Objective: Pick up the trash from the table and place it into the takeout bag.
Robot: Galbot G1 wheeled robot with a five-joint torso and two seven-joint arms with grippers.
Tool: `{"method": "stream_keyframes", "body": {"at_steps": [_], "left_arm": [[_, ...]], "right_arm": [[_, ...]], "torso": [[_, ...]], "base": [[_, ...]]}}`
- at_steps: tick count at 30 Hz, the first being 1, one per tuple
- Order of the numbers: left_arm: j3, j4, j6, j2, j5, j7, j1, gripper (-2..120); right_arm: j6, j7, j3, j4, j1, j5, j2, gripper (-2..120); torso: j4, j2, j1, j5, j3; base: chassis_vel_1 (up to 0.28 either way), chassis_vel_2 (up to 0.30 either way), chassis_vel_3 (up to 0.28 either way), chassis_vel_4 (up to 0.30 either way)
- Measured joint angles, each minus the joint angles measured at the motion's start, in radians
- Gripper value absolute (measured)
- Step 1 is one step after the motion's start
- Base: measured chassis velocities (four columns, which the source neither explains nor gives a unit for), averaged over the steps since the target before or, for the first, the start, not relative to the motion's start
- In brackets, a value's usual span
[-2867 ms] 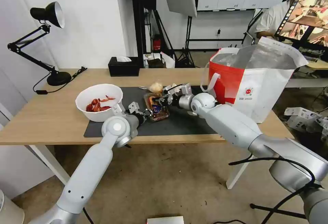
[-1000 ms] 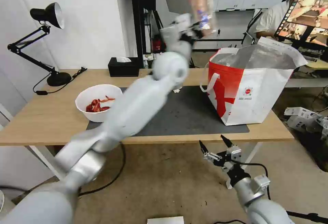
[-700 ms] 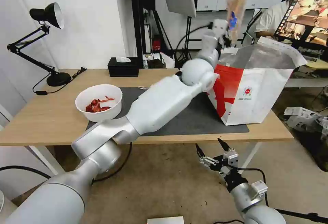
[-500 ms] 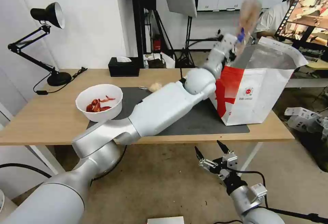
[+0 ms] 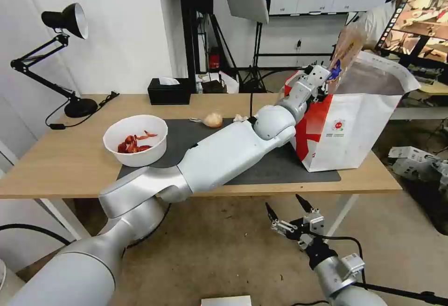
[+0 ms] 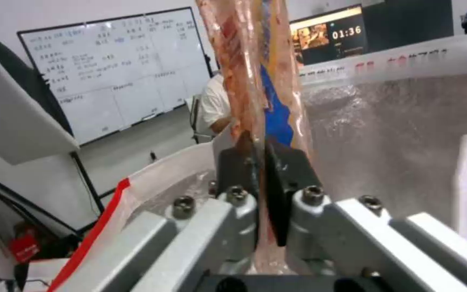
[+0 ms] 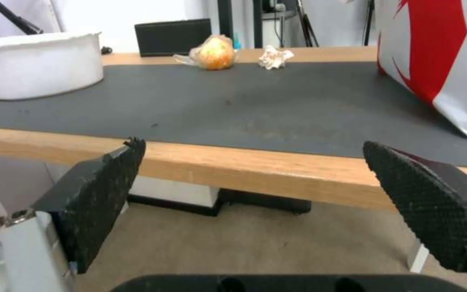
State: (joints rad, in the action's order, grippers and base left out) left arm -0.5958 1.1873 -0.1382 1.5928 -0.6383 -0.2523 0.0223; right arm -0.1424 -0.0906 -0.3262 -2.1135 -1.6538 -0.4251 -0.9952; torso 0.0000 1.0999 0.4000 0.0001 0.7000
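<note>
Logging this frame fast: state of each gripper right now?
Left gripper: shut on the clear plastic tray, above the takeout bag.
Right gripper: open, holding nothing, in front of the table edge.

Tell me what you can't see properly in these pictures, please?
- Inside the takeout bag: the head view is blocked by its walls, and the left wrist view shows foil lining, not the bottom.
- The plastic tray held by the left gripper: blurred in the head view, cut off at the top of the left wrist view.
</note>
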Motion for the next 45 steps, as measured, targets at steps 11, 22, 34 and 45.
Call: {"method": "stream_keyframes", "body": {"at_steps": [11, 22, 34, 45], "left_arm": [[0.012, 0.105, -0.002, -0.032, -0.071, -0.046, 0.005, 67], [0.218, 0.553, -0.001, -0.425, -0.063, -0.101, -0.335, 100], [0.591, 0.839, 0.015, -0.672, 0.086, -0.031, -0.910, 100], [0.996, 0.948, 0.129, -0.647, 0.227, 0.091, -1.469, 100]], "right_arm": [[0.003, 0.001, -0.013, -0.002, -0.009, -0.003, -0.017, 100], [-0.054, -0.012, -0.035, -0.024, -0.001, 0.013, -0.023, 100], [-0.087, -0.030, -0.059, -0.044, 0.005, 0.024, 0.006, 100], [-0.094, -0.032, -0.099, -0.054, -0.021, 0.018, 0.020, 100]], "torso": [[0.0000, 0.000, 0.000, -0.0001, 0.000], [-0.0001, 0.000, 0.000, -0.0004, 0.000], [0.0000, 0.000, 0.000, -0.0003, 0.000], [0.0003, 0.000, 0.000, -0.0003, 0.000]], "base": [[0.000, 0.000, 0.000, 0.000], [0.000, 0.000, 0.000, 0.000], [0.000, 0.000, 0.000, 0.000], [0.000, 0.000, 0.000, 0.000]]}}
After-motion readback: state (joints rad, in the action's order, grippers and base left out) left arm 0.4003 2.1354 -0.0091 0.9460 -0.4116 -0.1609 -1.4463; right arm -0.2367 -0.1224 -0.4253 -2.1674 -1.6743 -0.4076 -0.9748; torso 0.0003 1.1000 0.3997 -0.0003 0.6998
